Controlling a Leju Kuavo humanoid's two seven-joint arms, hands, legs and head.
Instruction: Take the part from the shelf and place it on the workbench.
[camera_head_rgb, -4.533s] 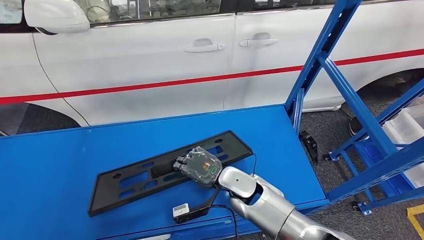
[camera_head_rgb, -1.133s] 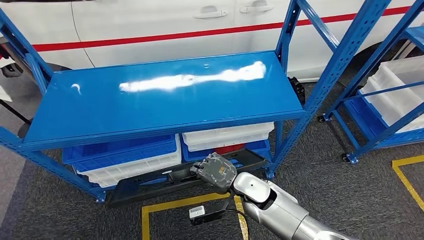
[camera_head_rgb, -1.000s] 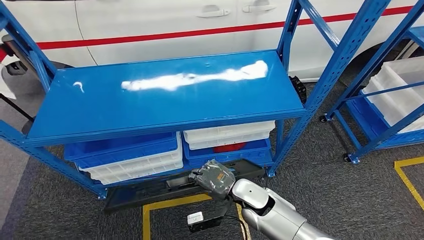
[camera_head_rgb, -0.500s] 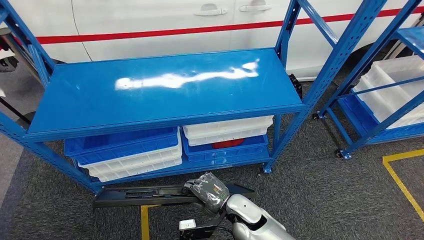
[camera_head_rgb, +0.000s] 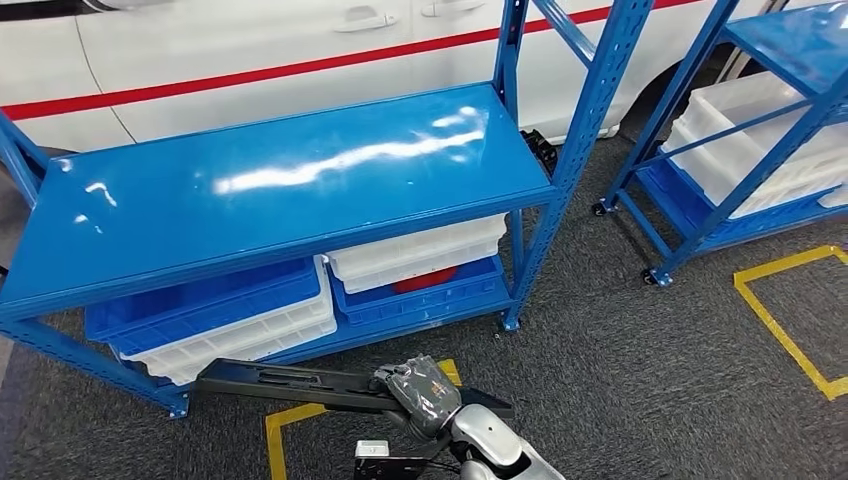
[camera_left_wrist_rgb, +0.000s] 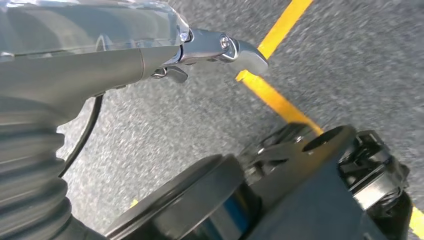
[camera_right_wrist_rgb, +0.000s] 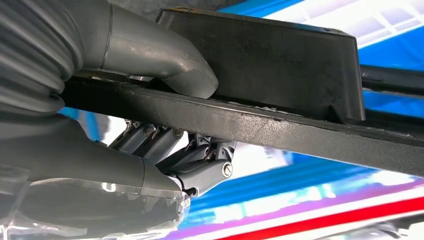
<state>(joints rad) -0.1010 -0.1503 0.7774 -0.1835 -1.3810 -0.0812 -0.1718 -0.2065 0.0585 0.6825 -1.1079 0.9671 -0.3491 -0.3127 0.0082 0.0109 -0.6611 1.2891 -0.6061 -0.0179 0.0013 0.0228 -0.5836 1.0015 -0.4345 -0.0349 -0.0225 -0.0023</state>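
Head view, lower centre: the right hand (camera_head_rgb: 422, 392) grips the long black part (camera_head_rgb: 300, 380), clear of the shelf (camera_head_rgb: 280, 180). The carry is under way, apparently; next, finding the workbench. Left hand is open and empty.

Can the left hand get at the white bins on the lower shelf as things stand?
Probably not right away. The left hand hangs low over the grey carpet, fingers empty, while the white bins sit tucked under the blue shelf top; the long black part also lies across the front.
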